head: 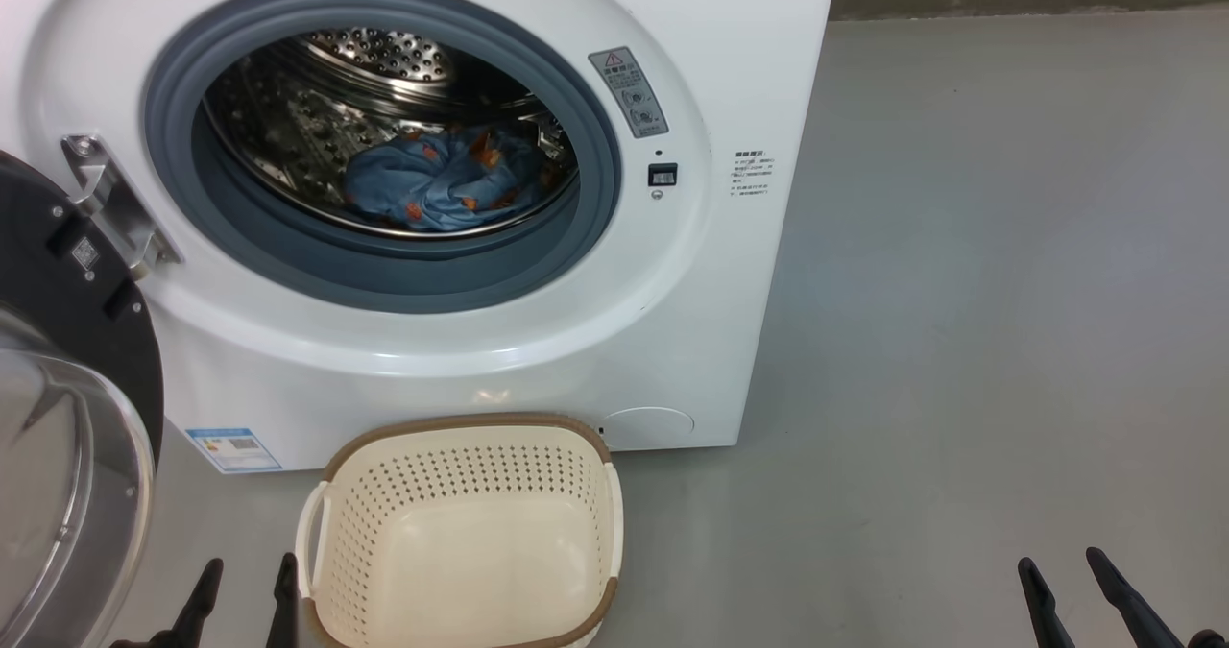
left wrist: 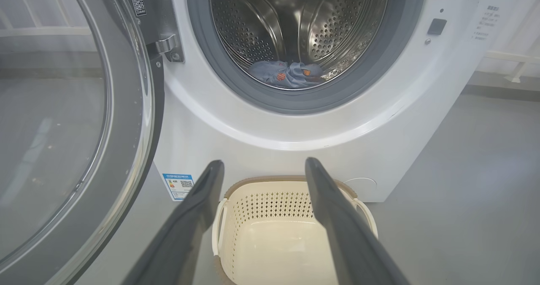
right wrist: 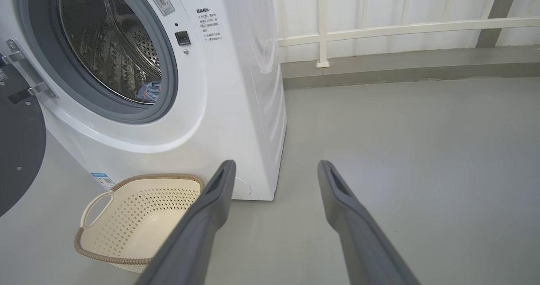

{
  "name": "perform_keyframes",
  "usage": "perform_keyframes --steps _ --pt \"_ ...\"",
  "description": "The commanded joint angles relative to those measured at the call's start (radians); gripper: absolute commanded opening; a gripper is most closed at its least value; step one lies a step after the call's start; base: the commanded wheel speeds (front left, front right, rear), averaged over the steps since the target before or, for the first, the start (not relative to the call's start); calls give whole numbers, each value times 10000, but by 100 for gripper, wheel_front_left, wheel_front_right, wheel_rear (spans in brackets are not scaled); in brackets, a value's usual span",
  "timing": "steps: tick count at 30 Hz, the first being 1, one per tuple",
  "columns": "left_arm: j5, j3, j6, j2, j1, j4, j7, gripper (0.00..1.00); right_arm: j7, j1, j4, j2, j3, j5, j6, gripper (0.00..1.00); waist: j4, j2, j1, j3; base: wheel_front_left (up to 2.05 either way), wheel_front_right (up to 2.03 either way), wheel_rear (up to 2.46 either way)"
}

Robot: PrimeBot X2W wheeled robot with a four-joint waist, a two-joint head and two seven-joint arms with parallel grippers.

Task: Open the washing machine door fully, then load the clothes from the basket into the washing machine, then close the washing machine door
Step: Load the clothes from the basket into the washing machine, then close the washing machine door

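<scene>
Washing machine door (head: 67, 389) stands swung wide open at the left edge of the frame, hinged to the white washing machine (head: 480, 350). Clothes (head: 446, 182), blue with orange print, lie in the drum at upper centre. Basket (head: 461, 480) sits empty on the floor (head: 960, 341), lower centre, just before the machine. Left claw (head: 248, 586), lower left, and right claw (head: 1061, 586), lower right: both spread wide, holding nothing.
</scene>
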Motion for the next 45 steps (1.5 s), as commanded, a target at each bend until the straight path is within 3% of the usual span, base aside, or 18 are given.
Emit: perform_keyframes --steps 1,17,36,45 --pt "-24 352 -26 131 -85 -309 -55 100 -49 -38 -271 -220 180 -95 27 100 10 0 1 13 0 0 0" --pt "75 438 -27 90 -170 -388 -55 100 -49 -51 -292 -205 205 -110 27 100 54 0 1 47 -5 5 0" --pt "-27 269 -27 90 12 -656 -55 100 -49 -2 -301 -206 220 -105 27 100 179 0 1 -39 -75 75 0" --pt "-153 515 -26 65 37 -683 -55 100 -49 -95 -261 -298 444 -91 27 100 675 0 1 -63 0 0 0"
